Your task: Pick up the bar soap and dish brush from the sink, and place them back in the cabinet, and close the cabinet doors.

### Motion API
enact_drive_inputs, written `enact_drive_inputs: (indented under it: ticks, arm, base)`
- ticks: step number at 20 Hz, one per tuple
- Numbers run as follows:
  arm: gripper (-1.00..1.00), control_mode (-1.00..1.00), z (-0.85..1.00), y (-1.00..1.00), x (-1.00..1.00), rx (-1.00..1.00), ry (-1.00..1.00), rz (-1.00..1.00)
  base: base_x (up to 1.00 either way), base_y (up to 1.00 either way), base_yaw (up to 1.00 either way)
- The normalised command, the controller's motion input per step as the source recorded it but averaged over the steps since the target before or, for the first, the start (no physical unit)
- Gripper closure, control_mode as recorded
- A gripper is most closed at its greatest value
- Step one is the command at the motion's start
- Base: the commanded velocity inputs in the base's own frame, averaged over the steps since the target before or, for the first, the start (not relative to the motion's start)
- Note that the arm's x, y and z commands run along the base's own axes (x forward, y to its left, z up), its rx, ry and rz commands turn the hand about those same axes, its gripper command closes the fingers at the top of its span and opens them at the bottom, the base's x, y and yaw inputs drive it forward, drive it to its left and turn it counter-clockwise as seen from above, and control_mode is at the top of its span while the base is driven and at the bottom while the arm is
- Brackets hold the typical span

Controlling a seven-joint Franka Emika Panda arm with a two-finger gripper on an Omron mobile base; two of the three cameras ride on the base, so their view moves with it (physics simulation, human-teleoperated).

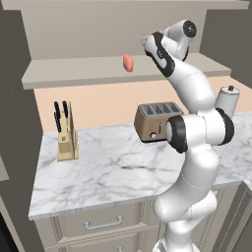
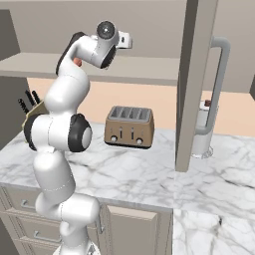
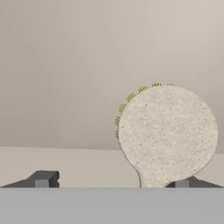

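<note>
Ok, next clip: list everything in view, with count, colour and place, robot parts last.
bar soap: 1, salmon-orange, on the cabinet shelf.
dish brush: 1, cream round head, in the hand view beside the right finger tip, before the cabinet wall.
cabinet: 1, greige, above the counter.
toaster: 1, bronze, on the counter.
knife block: 1, tan with black handles, counter left.
counter: 1, white marble.
gripper: 1, dark tips, jaws apart, at the shelf.
</note>
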Motion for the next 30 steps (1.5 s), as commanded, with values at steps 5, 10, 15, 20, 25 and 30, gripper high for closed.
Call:
enact_drive_inputs:
  ticks: [5,10,15,20,25,30]
  arm:
    - [-1.0,-1.0,0.0,0.0,0.0,0.0,0.0,0.0]
    - [-1.0,-1.0,-0.1,0.0,0.0,-0.05,-0.04,0.0]
    - [-1.0,-1.0,-0.17,0.0,0.0,-0.1,-0.09,0.0]
    - [-1.0,-1.0,-0.1,0.0,0.0,-0.09,-0.09,-0.01]
    - [-1.0,-1.0,0.0,0.0,-0.13,0.0,0.0,-0.04]
    - [-1.0,-1.0,0.0,0.0,-0.18,0.0,0.0,-0.05]
  base:
    - [0.0,0.0,0.0]
    - [0.0,0.0,0.0]
    - [0.0,0.0,0.0]
    - [0.0,0.0,0.0]
    - [0.0,0.0,0.0]
    - [0.0,0.0,0.0]
